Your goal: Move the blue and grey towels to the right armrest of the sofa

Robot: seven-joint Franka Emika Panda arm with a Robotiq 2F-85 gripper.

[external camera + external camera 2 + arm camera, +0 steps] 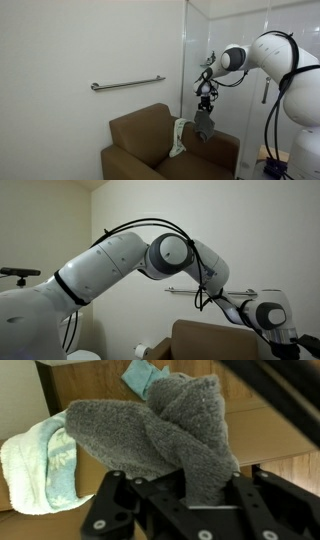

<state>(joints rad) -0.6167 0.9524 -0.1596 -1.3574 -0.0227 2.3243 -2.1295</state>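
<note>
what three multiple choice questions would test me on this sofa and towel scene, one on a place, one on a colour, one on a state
1. Where is the light blue towel?
A. flat on the seat
B. draped over an armrest of the sofa
C. spread along the backrest

2. What colour is the towel in the gripper?
A. grey
B. red
C. yellow

3. The gripper is:
A. open and empty
B. shut on the grey towel
C. open beside a towel

Answers:
1 B, in an exterior view it hangs down the armrest's side.
2 A, the wrist view shows grey fleece bunched between the fingers.
3 B, the towel dangles from the gripper, above the sofa.
</note>
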